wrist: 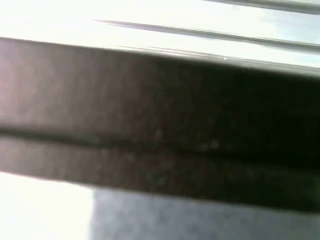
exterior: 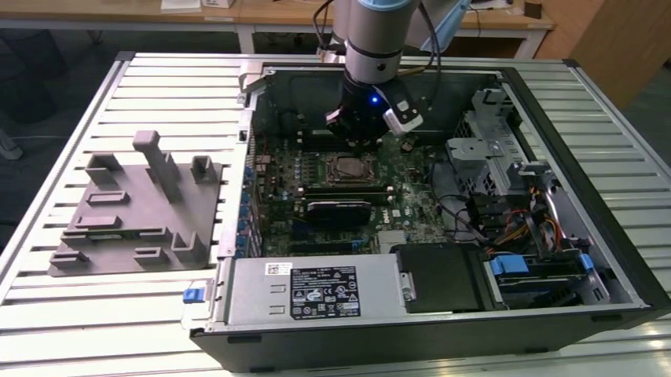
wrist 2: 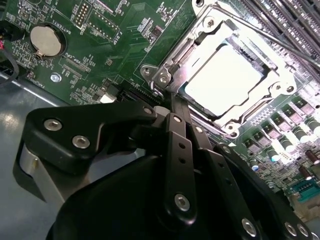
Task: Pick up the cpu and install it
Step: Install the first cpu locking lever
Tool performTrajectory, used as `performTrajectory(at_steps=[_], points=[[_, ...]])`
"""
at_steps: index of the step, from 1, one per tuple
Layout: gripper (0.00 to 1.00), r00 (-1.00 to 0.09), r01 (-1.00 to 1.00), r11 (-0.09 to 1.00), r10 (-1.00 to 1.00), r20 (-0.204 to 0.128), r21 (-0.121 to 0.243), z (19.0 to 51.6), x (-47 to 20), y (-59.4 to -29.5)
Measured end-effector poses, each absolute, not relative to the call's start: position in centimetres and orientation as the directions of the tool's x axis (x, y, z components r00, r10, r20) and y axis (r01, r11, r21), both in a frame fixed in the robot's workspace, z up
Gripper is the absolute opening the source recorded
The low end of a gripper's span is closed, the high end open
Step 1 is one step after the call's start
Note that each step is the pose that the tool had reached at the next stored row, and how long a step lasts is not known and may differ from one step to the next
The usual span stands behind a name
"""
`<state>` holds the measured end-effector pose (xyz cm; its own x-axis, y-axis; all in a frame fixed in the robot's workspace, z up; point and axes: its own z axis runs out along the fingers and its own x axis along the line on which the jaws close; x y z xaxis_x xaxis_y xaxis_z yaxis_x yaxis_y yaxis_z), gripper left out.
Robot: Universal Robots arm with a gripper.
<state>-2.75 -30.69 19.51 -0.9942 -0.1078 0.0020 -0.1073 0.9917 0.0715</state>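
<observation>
The open computer case (exterior: pixel 524 236) lies on the slatted worktop (exterior: pixel 63 314), with the grey moulded tray (exterior: pixel 137 208) well off to the gripper's side; the gripper (wrist 2: pixel 172 102) hangs just beside the socket frame (wrist 2: pixel 165 72), its links drawn together on nothing; the cpu (wrist 2: pixel 225 77) sits flat in the socket, just ahead of the tips.

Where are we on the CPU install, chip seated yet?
Looks seated: in the second wrist view the cpu lies flat inside the socket frame on the motherboard. The grey tray outside the case has no chip visible on it. The gripper hangs just beside the socket; the linkage hides whether it is open. Whether the frame is latched can't be told.
</observation>
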Motion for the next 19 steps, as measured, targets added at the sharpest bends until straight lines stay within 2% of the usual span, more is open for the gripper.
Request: performTrajectory(at_steps=[7, 16, 19], points=[[0.11, -0.994, -0.107, 0.990, -0.108, 0.003, 0.089, 19.8, -2.7, -30.6], [0.11, -0.994, -0.107, 0.990, -0.108, 0.006, 0.092, 20.5, -2.7, -30.6], [0.11, -0.994, -0.107, 0.991, -0.108, 0.007, 0.083, 20.5, -2.7, -30.6]])
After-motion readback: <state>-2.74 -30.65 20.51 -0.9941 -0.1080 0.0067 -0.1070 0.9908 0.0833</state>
